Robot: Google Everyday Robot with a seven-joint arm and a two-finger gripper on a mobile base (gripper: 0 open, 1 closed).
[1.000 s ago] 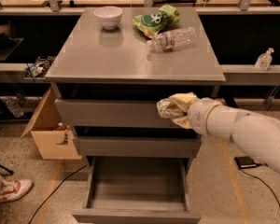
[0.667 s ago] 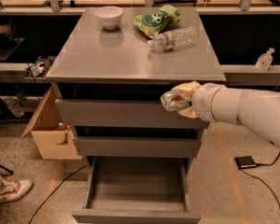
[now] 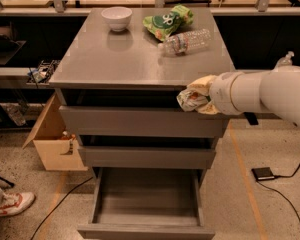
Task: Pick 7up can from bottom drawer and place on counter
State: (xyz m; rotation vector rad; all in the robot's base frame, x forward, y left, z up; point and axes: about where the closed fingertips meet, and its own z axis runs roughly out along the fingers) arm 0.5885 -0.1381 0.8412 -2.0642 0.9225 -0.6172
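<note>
The arm comes in from three o'clock, a fat white cylinder whose far end runs off the edge, so its base is out of sight. At its tip the gripper [image 3: 193, 97] sits against the right end of the cabinet, just below the lip of the counter [image 3: 125, 59]. Its pale yellowish fingers [image 3: 203, 82] are clamped above and below the 7up can [image 3: 190, 100]. Much of the can is wrapped by them; only a rounded white patch with green and a little red shows (the lettering is too blurred to read). The can is held in the air, level with the top drawer [image 3: 135, 121], touching no surface that I can make out.

At six o'clock the bottom drawer [image 3: 146, 231] stands pulled out, a plain grey box with a bare matte floor, its front cut off at the lower edge. The middle drawer [image 3: 147, 157] is a flat grey slab without a handle.

The counter is smooth grey and faintly mirror-like. At eleven o'clock on it is a round white bowl [image 3: 116, 18], at one o'clock a crinkled green snack bag [image 3: 167, 21], and just beside that a clear ribbed water bottle [image 3: 186, 41] lying on its side.

At nine o'clock on the speckled floor leans an open cardboard box [image 3: 52, 146], and a white shoe [image 3: 12, 204] is half cut off at eight.
</note>
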